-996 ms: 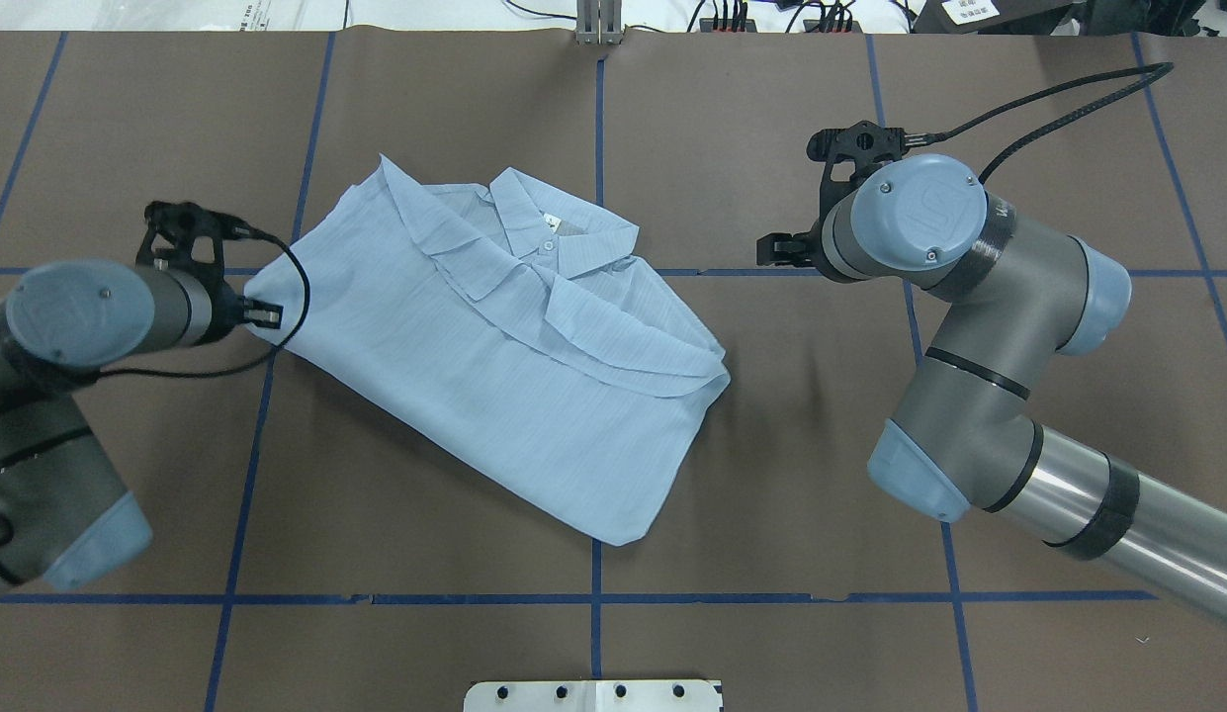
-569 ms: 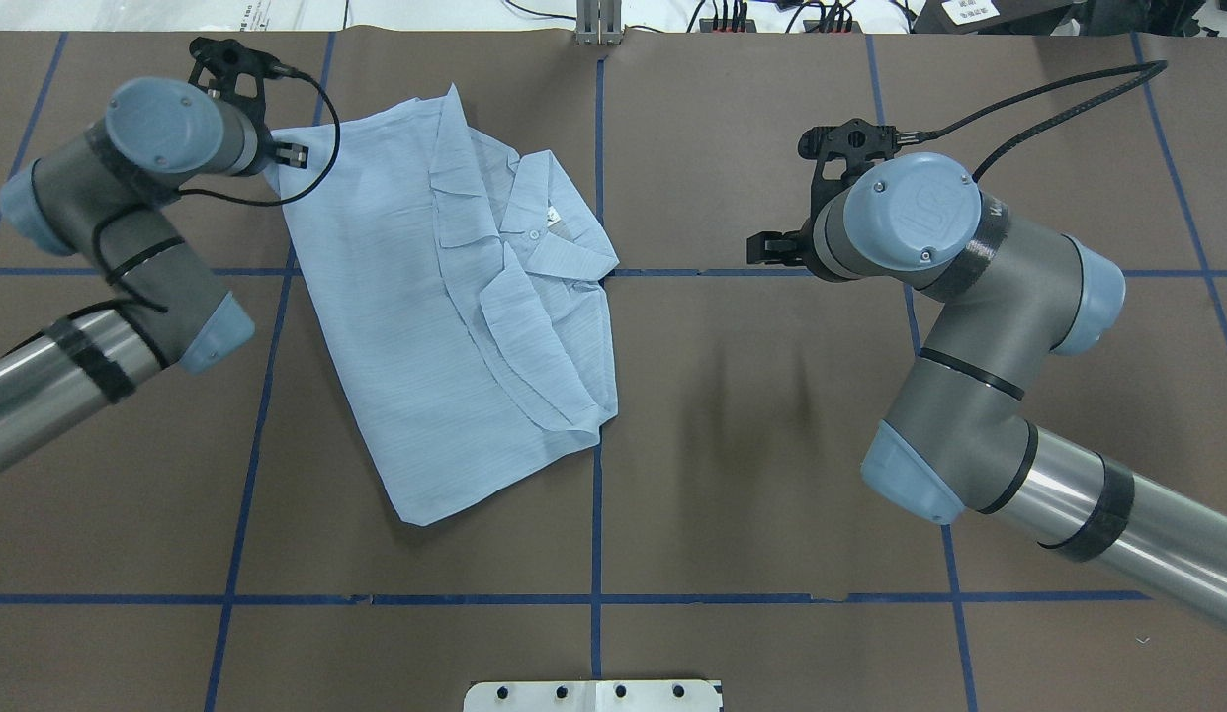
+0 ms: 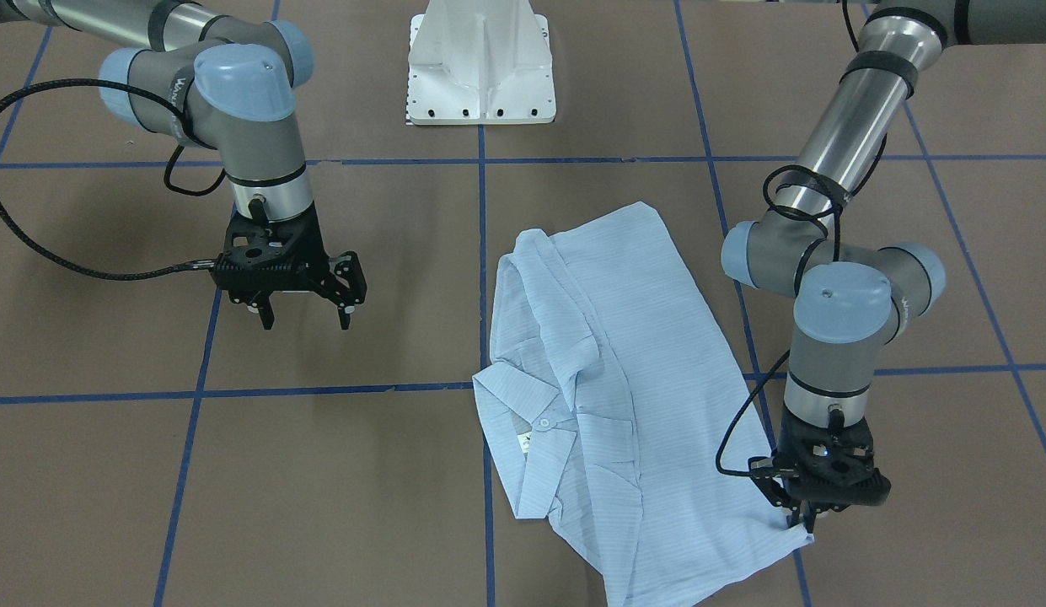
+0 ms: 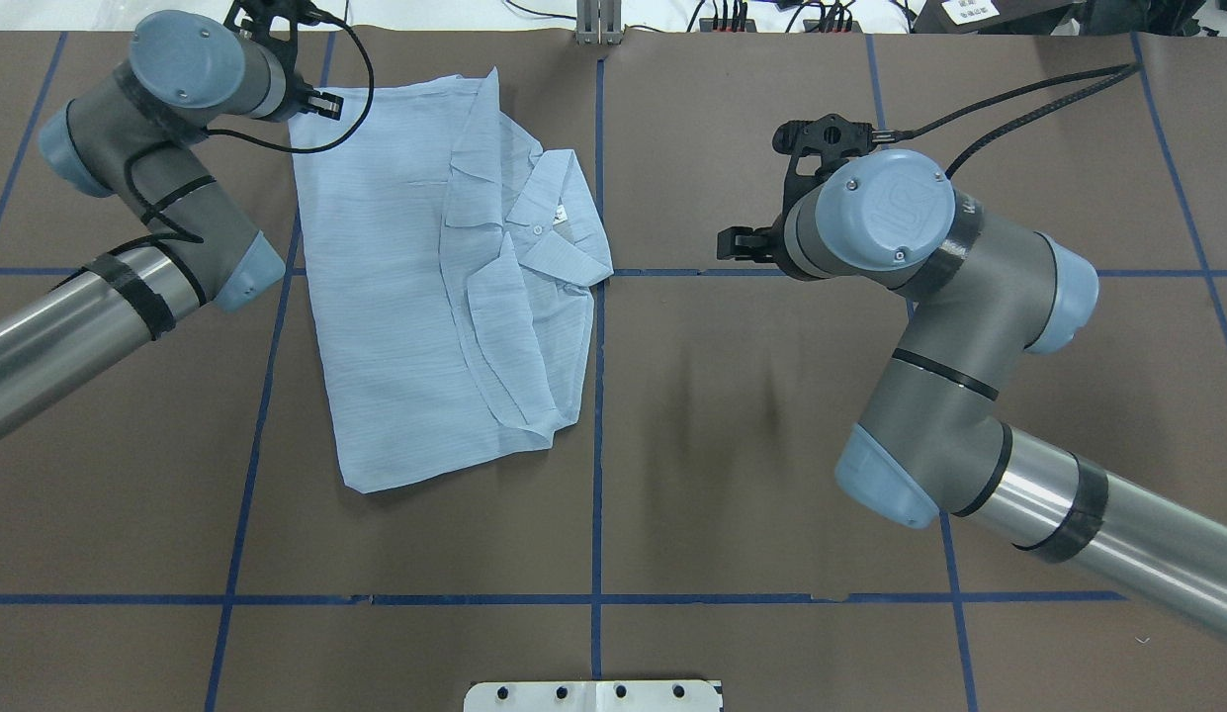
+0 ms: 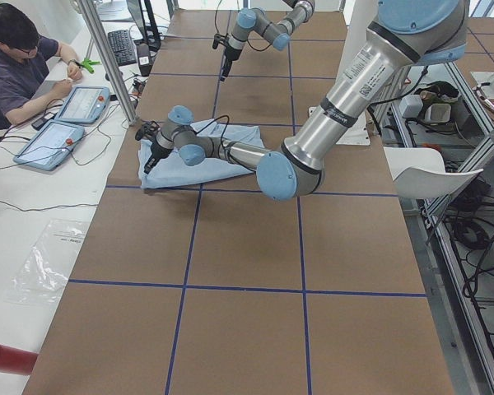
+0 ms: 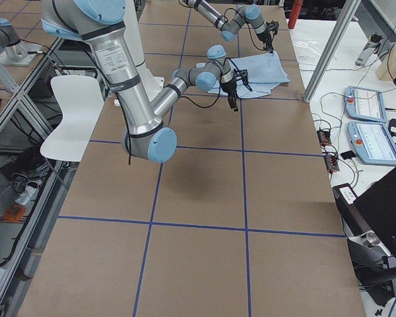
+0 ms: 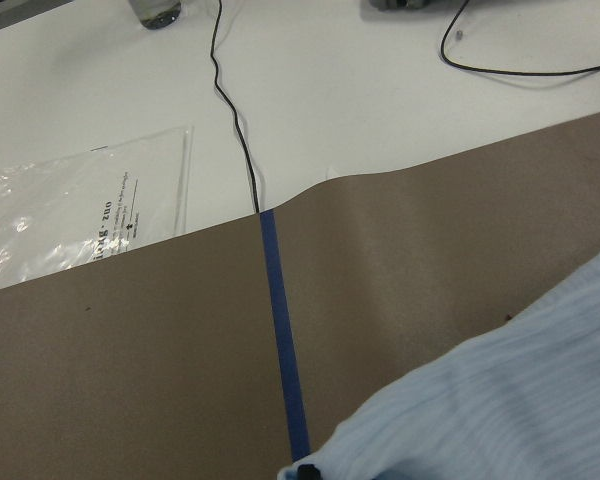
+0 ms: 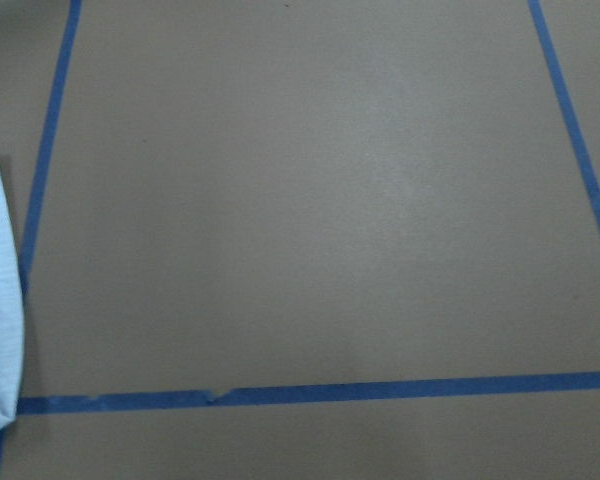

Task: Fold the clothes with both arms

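Observation:
The pale-blue shirt (image 4: 405, 297) lies folded on the brown table, left of the centre line, its collar (image 4: 559, 222) to the right. My left gripper (image 4: 321, 102) is at the shirt's far left corner. The front-facing view shows this gripper (image 3: 805, 521) slightly open, letting go of that corner of the shirt (image 3: 641, 371) just above the table. The left wrist view shows only the cloth's edge (image 7: 500, 410). My right gripper (image 3: 308, 316) hangs open and empty above bare table, well off the shirt's collar side, as the overhead view (image 4: 746, 242) also shows.
Blue tape lines (image 4: 597, 396) divide the brown table cover. The white pedestal base (image 3: 480, 67) stands at the robot's edge. Beyond the far edge are cables and a plastic bag (image 7: 70, 210). A seated person (image 5: 16, 66) works at tablets beside the table.
My left gripper has pulled the shirt's corner toward the far side, swinging the whole shirt round and leftward. The right arm has drifted slightly left, its gripper still open.

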Action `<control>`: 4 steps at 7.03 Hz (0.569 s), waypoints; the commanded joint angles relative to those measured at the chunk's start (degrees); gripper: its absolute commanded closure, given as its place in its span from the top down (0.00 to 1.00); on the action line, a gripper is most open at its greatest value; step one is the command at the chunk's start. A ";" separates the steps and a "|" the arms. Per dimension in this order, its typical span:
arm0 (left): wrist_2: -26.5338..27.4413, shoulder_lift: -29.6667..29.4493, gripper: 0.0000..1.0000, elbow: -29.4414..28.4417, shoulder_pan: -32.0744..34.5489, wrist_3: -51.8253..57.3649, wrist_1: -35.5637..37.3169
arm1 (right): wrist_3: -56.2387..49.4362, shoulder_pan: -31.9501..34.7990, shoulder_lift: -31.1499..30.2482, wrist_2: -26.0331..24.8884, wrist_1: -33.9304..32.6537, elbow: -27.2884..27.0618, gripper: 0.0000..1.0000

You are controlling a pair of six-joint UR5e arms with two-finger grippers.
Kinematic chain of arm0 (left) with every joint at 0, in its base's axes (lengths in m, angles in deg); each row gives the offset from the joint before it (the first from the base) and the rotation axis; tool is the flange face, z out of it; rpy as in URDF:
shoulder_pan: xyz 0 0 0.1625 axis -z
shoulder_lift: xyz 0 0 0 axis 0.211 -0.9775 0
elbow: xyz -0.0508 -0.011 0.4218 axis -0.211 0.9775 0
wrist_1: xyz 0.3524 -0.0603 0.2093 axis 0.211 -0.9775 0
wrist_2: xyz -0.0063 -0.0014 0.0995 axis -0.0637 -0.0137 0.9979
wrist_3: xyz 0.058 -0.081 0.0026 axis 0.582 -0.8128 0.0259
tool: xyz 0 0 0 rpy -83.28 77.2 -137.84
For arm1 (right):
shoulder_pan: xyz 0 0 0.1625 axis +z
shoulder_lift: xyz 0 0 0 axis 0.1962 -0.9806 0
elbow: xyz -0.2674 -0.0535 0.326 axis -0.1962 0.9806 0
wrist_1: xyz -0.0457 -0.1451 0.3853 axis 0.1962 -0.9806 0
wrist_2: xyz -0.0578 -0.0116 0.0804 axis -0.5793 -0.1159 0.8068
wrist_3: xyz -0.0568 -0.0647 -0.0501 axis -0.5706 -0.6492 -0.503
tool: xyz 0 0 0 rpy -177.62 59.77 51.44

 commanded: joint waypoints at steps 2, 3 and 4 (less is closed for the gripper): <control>-3.27 5.25 1.00 7.08 0.29 -0.19 -1.06 | 21.87 -5.29 11.98 -5.78 -0.31 11.31 1.00; -3.27 5.34 1.00 7.26 0.29 -0.46 -1.14 | 25.66 -6.35 15.58 -8.18 -0.22 17.09 0.99; -3.18 5.52 1.00 7.26 0.12 -2.63 -1.14 | 26.49 -7.58 18.93 -11.68 3.08 23.68 0.97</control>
